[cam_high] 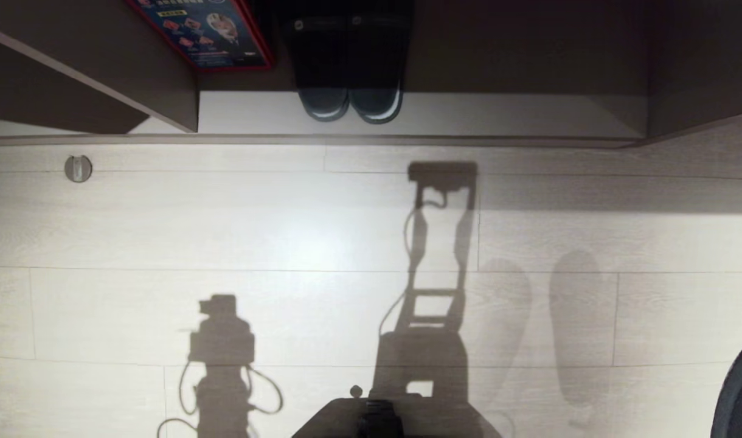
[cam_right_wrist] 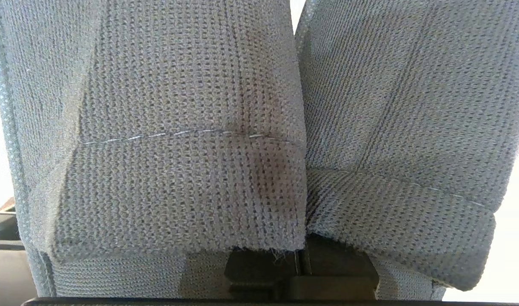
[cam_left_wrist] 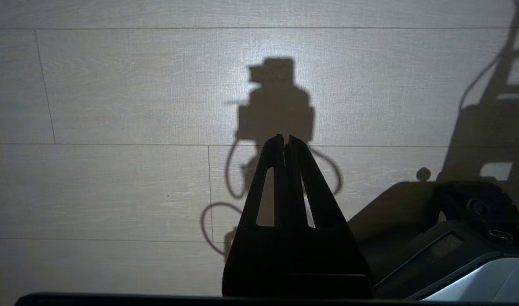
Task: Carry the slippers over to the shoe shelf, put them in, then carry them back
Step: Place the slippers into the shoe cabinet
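Hanging from the right gripper (cam_right_wrist: 300, 267), jaws clamped on both, the slippers (cam_right_wrist: 191, 148) could slip free before reaching the shelf (cam_high: 419, 115), where another pair (cam_high: 348, 73) crowds the cubby. Left jaws together.

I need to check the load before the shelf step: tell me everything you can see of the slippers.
The slippers fill the right wrist view: two flat pieces of grey-blue knitted mesh fabric hanging side by side, edges touching. Each has a wide strap across it, joined by a pale stitched seam; one strap shows a darker stain. The right gripper, shut, pinches both at their lower edge. They appear in the head view only as two oval shadows on the floor.
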Tool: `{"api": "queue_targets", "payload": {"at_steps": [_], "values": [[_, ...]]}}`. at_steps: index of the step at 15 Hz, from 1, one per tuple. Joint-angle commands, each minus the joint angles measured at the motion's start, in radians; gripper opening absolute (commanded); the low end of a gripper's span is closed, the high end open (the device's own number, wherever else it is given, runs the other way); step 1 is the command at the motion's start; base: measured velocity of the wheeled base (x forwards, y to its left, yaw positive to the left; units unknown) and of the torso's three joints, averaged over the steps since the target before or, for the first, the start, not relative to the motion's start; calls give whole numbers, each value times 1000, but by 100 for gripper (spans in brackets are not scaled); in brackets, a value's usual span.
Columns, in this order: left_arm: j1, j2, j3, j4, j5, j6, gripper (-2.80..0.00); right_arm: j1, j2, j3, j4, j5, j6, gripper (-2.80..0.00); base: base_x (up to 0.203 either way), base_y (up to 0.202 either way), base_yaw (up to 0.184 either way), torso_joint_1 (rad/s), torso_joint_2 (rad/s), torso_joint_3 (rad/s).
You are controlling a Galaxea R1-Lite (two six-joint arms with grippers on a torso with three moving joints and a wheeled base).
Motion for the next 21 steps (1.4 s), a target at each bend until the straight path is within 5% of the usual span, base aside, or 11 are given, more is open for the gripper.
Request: {"api": "queue_targets", "payload": {"at_steps": [1,11,15,21], "values": [[0,1,1,0,0,0,-280,0,0,1,1,-11,1,-280,0,0,0,5,0,-202],[1,0,0,0,-1,2,-280,0,1,-8,9,-13,0,-280,0,0,0,3,2,-145],[2,0,0,0,-1,4,-280,1,109,-170,73,16,21,-280,0,0,0,0,0,0],[0,0,0,0,-1,4,-280,107,587,-269,-300,34,28,-280,0,0,0,0,0,0]]}}
